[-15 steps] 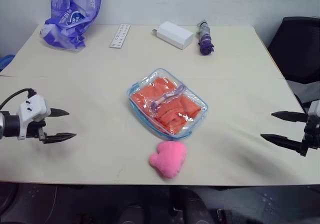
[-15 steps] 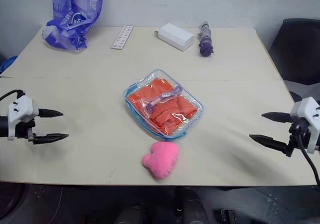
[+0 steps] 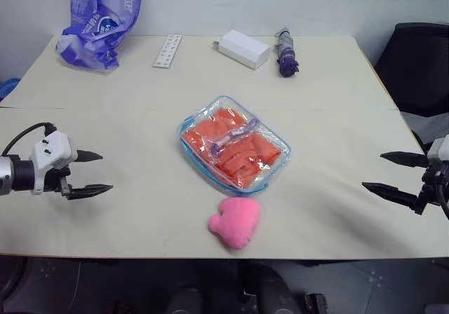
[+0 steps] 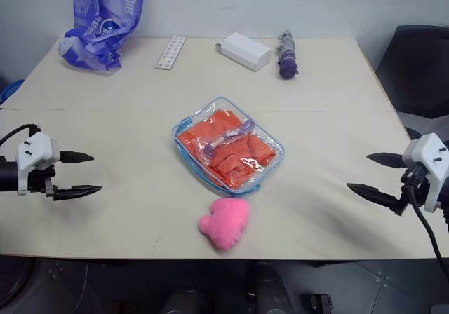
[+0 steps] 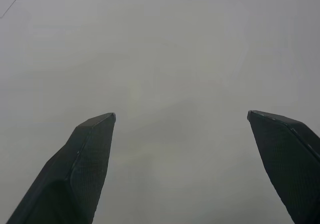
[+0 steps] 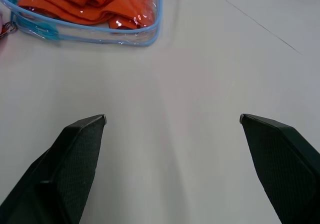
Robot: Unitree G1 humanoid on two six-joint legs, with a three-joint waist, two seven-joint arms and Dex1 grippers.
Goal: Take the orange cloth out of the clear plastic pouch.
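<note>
1. The left gripper [image 3: 90, 172] hovers over the bare surface [image 3: 140, 209] with its jaws spread wide and nothing between them; the left wrist view looks past both black fingers at plain tabletop.
2. The right gripper [image 4: 373, 176] mirrors it on the far side, jaws just as wide and empty, aimed inward toward the middle.
3. The clear plastic pouch [image 3: 236, 144] lies flat between the two sets of jaws, well apart from each and somewhat ahead of them. In the right wrist view one rounded, blue-edged corner of it sits beyond the fingertips.
4. The orange cloth [image 3: 238, 153] is still folded inside the pouch, pressed against the clear wall, so the task looks barely begun.
5. A pale purple zipper pull [image 3: 235, 133] lies across the top of the pouch. This is likely where one set of jaws must work while the other pins the pouch down, which would explain both arms flanking it with jaws open.
6. The pink plush lump [image 3: 235, 221] sits just in front of the pouch, between the jaws and nearer the robot; it could get nudged during an approach.
7. The blue-purple printed bag [image 3: 102, 19], a white box [image 3: 244, 48] and a folded purple umbrella [image 3: 285, 53] lie far beyond the jaws, out of the way.
</note>
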